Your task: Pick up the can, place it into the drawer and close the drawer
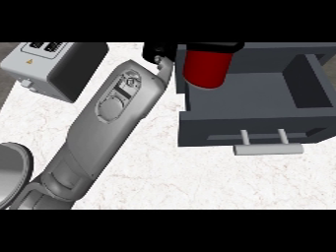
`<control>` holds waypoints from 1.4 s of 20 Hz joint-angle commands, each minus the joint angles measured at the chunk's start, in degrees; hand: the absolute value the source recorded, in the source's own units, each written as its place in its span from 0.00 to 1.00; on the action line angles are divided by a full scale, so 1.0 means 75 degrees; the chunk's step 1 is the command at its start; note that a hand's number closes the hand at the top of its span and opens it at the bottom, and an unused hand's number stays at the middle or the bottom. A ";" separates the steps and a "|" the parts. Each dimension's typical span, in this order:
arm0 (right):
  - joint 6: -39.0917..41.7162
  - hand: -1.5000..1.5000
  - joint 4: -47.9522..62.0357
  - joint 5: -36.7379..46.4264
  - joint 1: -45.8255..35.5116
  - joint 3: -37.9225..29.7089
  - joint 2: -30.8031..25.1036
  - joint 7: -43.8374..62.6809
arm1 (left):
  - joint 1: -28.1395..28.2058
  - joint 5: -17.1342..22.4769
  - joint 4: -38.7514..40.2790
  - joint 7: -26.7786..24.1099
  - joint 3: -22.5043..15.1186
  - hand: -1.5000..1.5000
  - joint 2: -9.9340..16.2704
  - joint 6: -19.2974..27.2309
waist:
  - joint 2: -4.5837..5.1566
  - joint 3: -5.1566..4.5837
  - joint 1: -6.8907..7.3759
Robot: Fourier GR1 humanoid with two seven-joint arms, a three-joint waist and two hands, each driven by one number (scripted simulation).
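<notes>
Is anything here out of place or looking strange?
Nothing is spilled or broken. The red can hangs over the rear left corner of the open drawer, held from above by a hand, not yet resting inside. A toaster stands at the left.

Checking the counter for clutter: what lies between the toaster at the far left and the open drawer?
In the head view, the robot's grey forearm crosses the marble counter between the toaster and the drawer, reaching up toward the red can. Nothing else lies there.

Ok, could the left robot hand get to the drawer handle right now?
Probably not yet: the left robot hand is curled round the can at the drawer's far left corner. The handle itself faces bare counter, so the way looks free once it lets go.
</notes>
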 commanded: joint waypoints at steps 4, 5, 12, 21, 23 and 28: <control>-0.0025 0.00 -0.0135 0.0030 -0.0089 0.0189 0.0063 0.0241 | -0.1321 0.0782 0.1727 -0.0295 -0.0371 1.00 -0.0001 0.0476 | 0.0023 0.0002 -0.0109; -0.0083 0.00 0.0096 0.0135 -0.0138 -0.0022 0.0023 -0.0027 | -0.1389 0.0857 0.1596 -0.0151 -0.0488 1.00 -0.0001 0.0542 | 0.0009 0.0002 -0.0063; 0.0080 0.00 0.0108 0.0049 -0.0127 0.0021 -0.0046 0.0016 | -0.2365 0.1176 0.3427 -0.0946 -0.0172 1.00 -0.0002 0.0223 | 0.0060 0.0006 -0.0146; -0.0046 0.00 0.0408 0.0082 -0.0680 0.0115 -0.0101 0.0242 | -0.2528 0.2308 0.4172 -0.1390 -0.1293 1.00 -0.0001 0.0521 | 0.0102 0.0011 -0.0342; -0.0014 0.00 0.0391 -0.0195 -0.0903 -0.0184 -0.0353 0.0336 | -0.2540 0.2428 0.4249 -0.1449 -0.1657 1.00 -0.0002 0.0865 | 0.0137 0.0018 -0.0545; -0.0252 0.00 0.0449 0.0221 -0.1239 0.0189 -0.0215 0.0570 | -0.2614 0.2643 0.4575 -0.1841 -0.1879 1.00 -0.0002 0.1010 | 0.0139 0.0013 -0.0474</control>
